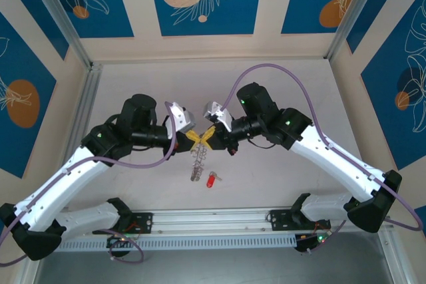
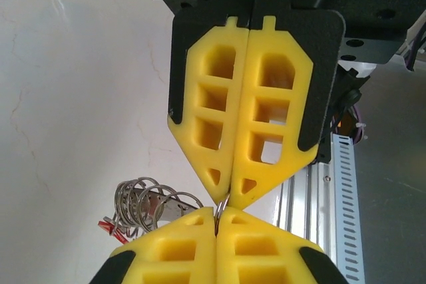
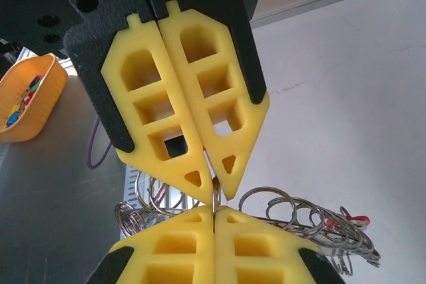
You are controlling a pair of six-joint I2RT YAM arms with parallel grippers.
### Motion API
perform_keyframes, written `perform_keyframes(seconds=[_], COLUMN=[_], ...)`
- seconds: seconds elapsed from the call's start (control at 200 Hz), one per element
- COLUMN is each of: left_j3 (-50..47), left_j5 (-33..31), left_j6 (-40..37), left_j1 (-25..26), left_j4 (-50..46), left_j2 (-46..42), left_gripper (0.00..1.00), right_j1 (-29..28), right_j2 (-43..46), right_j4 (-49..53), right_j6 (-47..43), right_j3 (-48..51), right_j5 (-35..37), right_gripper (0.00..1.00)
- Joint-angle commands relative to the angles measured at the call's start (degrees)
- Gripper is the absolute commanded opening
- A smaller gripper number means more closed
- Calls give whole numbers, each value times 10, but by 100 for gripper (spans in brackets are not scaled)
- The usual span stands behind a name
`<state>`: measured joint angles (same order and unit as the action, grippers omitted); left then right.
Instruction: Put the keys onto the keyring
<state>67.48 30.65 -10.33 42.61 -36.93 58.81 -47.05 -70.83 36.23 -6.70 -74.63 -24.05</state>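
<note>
- Keyring [image 1: 198,164] is our reference; we give every position relative to it.
- Under the keyring lies the white table [image 1: 279,84]. The ring hangs clear of it, with the lowest silvery rings reaching down toward the surface.
- At the top of the keyring, on its left side, the left gripper [image 1: 195,138] is clenched on the thin ring wire, yellow fingers pressed together.
- At the top of the keyring, on its right side, the right gripper [image 1: 212,136] is likewise clamped on the wire. Its tips almost touch the left tips.
- Just beside the bottom of the keyring, on its right, the red key [image 1: 212,179] lies on the table, held by nothing.
- Progress, as we judge it: the ring is lifted and braced, but the red key is not yet threaded.
- Remaining: spread the ring coil, free one gripper to fetch the red key, and slide it on.
- The wrist views show a red speck among the bunch. We cannot tell whether it is on the ring.
</note>
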Motion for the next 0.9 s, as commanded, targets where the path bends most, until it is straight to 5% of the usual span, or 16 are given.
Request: perform_keyframes(seconds=[0.0,0.065,0.28,0.895], left_j3=[-30,-46,-93,-159], left_j5=[1,-5,-5,94], left_j6=[21,34,64,145], left_j1=[7,8,8,-11], left_j4=[65,93,171,339], left_j2=[-14,-26,-71,-89], left_gripper=[0,0,0,0], right_j1=[-8,-5,31,78], right_j2=[20,36,69,118], right_j4=[-63,-89,-148,-262], right_j6=[-5,4,60,120], right_j3=[0,23,86,185], right_j5=[-52,-65,-98,-154], right_gripper=[0,0,37,29])
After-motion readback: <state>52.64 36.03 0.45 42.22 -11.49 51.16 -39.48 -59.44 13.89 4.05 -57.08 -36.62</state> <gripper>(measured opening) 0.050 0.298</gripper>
